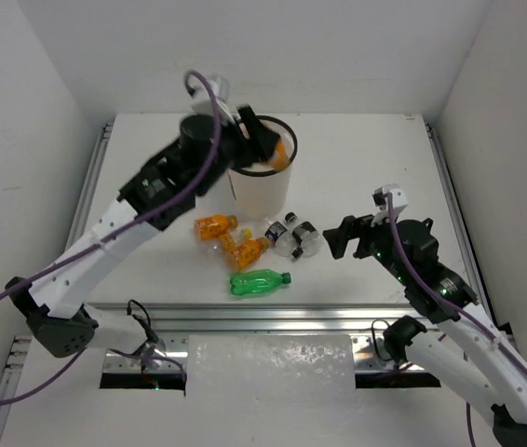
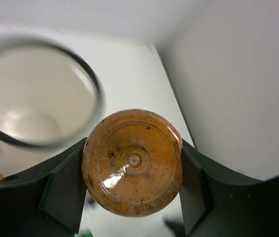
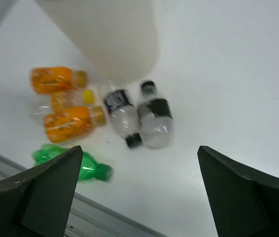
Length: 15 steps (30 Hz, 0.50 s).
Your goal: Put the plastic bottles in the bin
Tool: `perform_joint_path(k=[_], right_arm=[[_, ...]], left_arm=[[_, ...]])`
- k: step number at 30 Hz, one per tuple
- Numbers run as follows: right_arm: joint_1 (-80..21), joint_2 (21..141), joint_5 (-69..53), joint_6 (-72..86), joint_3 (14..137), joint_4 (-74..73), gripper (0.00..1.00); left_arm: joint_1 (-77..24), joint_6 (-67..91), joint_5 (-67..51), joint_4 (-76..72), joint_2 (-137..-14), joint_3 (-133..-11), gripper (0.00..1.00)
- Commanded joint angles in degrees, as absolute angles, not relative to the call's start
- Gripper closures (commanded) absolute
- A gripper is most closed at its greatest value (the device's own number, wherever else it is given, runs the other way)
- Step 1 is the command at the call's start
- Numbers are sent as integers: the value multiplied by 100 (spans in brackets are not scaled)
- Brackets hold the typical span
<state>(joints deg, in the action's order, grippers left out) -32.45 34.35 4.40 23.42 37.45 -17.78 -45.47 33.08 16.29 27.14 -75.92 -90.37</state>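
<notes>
White table carries the bin; the left gripper clamps an orange bottle at its rim, seemingly beside the mouth, not squarely over it. Best to centre it above the opening before letting go. Other bottles lie beside the bin, right gripper spread wide near them.

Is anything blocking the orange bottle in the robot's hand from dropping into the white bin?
No, nothing visible is. The left gripper holds the orange bottle right by the open mouth of the bin, with only air between them.
</notes>
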Motion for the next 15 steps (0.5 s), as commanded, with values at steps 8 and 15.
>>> perform_joint_path(k=[8, 15], right_arm=[[-3208, 5184, 1178, 2286, 4253, -2331, 1], [-2778, 7249, 414, 1697, 5025, -1688, 2]], left_arm=[[-2796, 2444, 2559, 4384, -10431, -12538, 96], [-2707, 2364, 1917, 4324, -10995, -12709, 34]])
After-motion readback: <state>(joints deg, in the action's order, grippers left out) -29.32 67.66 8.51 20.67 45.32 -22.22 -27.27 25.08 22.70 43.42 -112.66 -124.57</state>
